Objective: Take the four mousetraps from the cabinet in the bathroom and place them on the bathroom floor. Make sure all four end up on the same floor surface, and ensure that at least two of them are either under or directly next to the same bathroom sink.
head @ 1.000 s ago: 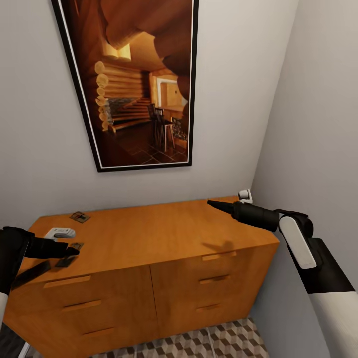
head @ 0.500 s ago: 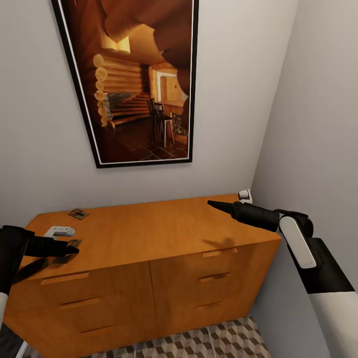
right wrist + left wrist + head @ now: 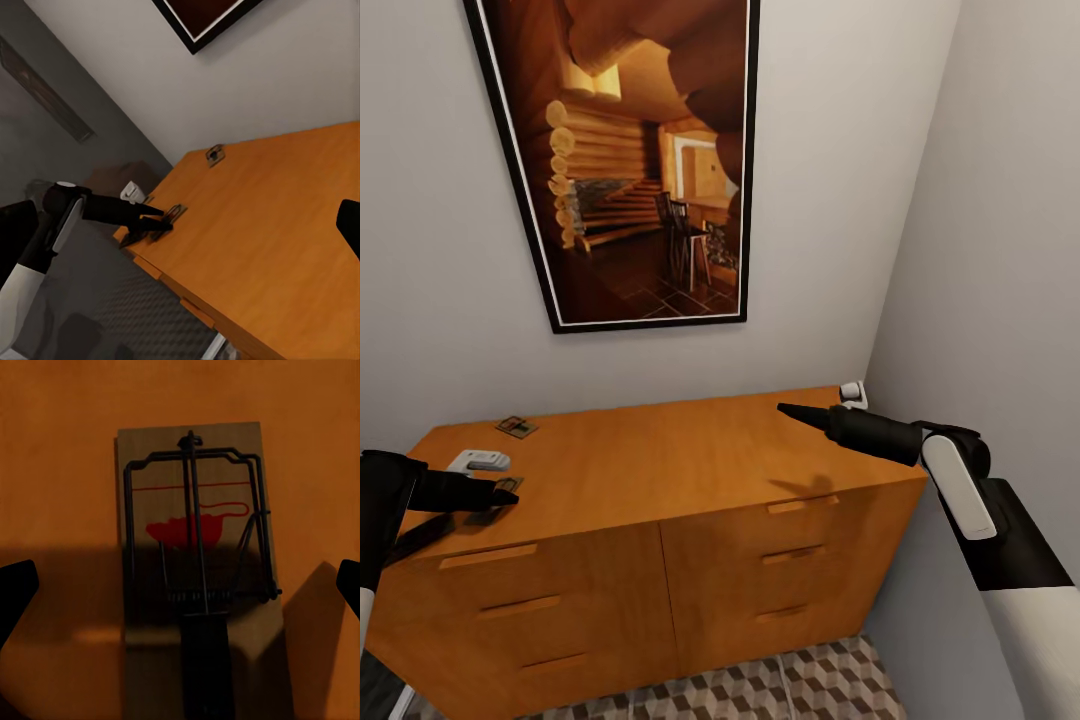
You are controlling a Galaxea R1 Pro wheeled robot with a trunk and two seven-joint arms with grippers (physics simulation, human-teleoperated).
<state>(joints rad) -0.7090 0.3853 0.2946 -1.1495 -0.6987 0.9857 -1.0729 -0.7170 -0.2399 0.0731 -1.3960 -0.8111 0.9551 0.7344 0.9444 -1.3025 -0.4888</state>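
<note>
The left pincer [image 3: 500,492], spread wide, straddles a flat wooden wire-sprung mousetrap [image 3: 196,577] on the orange-brown wooden cabinet [image 3: 660,470]; centre it, then pinch the slab's edges.

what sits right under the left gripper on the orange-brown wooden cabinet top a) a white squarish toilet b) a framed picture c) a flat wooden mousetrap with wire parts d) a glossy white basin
c: in the left wrist view a flat wooden mousetrap with wire parts lies on the orange-brown wooden cabinet top, between the open fingertips of the left gripper.
</note>
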